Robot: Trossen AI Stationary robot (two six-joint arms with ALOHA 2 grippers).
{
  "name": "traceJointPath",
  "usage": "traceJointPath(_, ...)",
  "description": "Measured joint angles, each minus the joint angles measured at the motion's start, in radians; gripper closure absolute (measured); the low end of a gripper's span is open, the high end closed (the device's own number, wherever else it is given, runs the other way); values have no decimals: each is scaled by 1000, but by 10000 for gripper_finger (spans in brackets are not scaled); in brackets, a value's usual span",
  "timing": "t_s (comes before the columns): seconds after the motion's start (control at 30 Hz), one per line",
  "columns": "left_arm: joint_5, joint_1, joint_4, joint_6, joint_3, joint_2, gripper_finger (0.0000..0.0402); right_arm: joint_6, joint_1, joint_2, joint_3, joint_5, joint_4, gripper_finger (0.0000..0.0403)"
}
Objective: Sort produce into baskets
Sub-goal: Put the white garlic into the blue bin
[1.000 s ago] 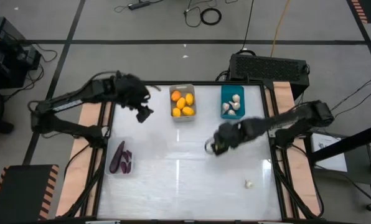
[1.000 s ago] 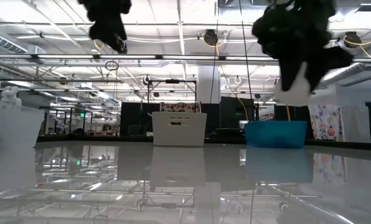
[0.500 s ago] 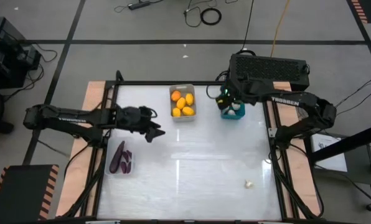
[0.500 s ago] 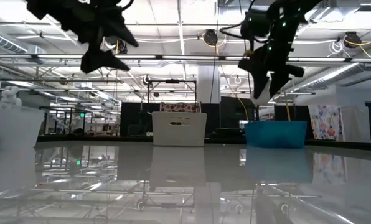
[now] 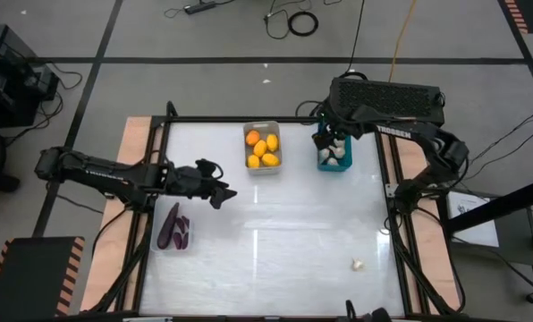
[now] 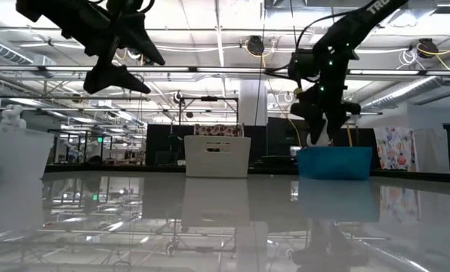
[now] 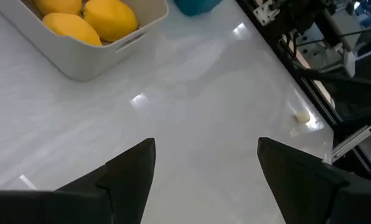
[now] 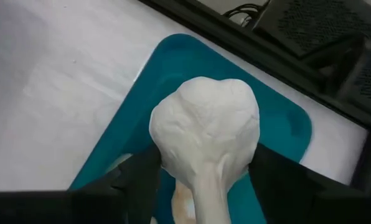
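Right gripper (image 5: pixel 327 139) hangs over the teal bin (image 5: pixel 334 161) at the table's far right, fingers opening around a white garlic bulb (image 8: pixel 205 134). In the right wrist view the bulb sits directly above the bin's interior; other pale bulbs (image 5: pixel 340 154) lie inside the bin. In the low view the gripper (image 6: pixel 319 134) is just above the bin's rim (image 6: pixel 334 162).

Left gripper (image 5: pixel 220 194) is held above the table (image 5: pixel 275 241), left of centre, near the grey bin (image 5: pixel 263 167). Its fingers (image 7: pixel 131 171) are spread wide and hold nothing.

Grey bin, far centre: contains yellow and orange fruit (image 5: pixel 261 150); three yellow pieces (image 7: pixel 86 22) show in the left wrist view.

Clear bin (image 5: pixel 173 243), at the left edge: contains purple eggplants (image 5: pixel 170 225).

One garlic bulb (image 5: pixel 358 265) lies loose on the table, near right, well apart from all bins. It also appears in the left wrist view (image 7: pixel 301 116).

A black vented box (image 5: pixel 387 97) stands beyond the table's far right corner.
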Motion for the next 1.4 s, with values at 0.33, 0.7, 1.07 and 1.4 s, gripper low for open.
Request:
traceJointPath(0.33,-48,-28,17,-19,0,0,114,-56,-31,17,0,-71,13,103)
traceJointPath(0.7,-46,-28,15,-15,0,0,114,17,-23,3,0,-303,-33,90)
traceJointPath(1.07,1,-27,8,131,1,0,114,202,174,-53,0,-329,-112,90)
traceJointPath(1.4,1,15,12,318,1,0,114,484,520,-119,0,-329,-180,90)
